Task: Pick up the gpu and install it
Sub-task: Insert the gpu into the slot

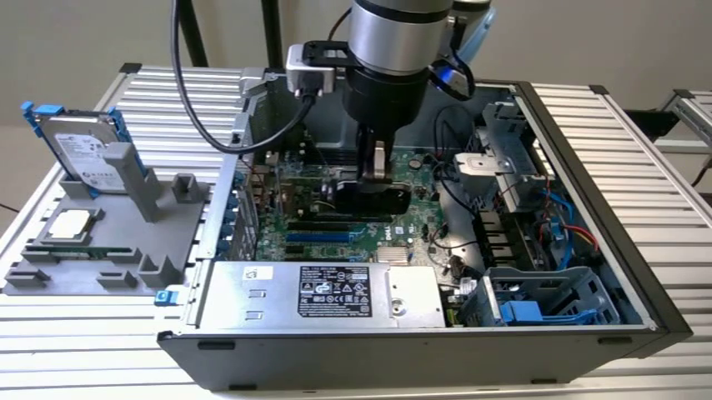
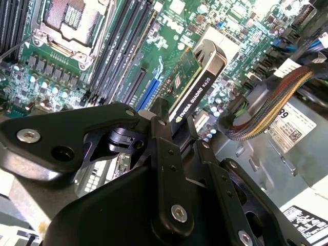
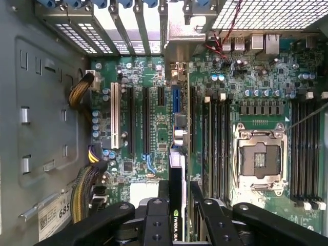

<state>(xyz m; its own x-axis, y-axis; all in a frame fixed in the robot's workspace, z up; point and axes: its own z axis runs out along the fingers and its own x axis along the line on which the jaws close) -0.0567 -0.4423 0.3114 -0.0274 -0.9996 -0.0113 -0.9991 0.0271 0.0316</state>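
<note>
Down inside open black desktop tower case [image 1: 623,250], over green motherboard [image 3: 154,133]. Black two-finger gripper [image 3: 177,205] clamped on thin green gpu card with black shroud [image 2: 192,84], held on edge just above blue expansion slot [image 3: 176,100], long axis running along that slot.

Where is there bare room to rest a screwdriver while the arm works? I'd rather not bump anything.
Bare ribbed table lies along the exterior view's right of the computer case, and in front of the grey parts holder. Inside the case it is crowded: the gripper holds the gpu over the motherboard.
</note>
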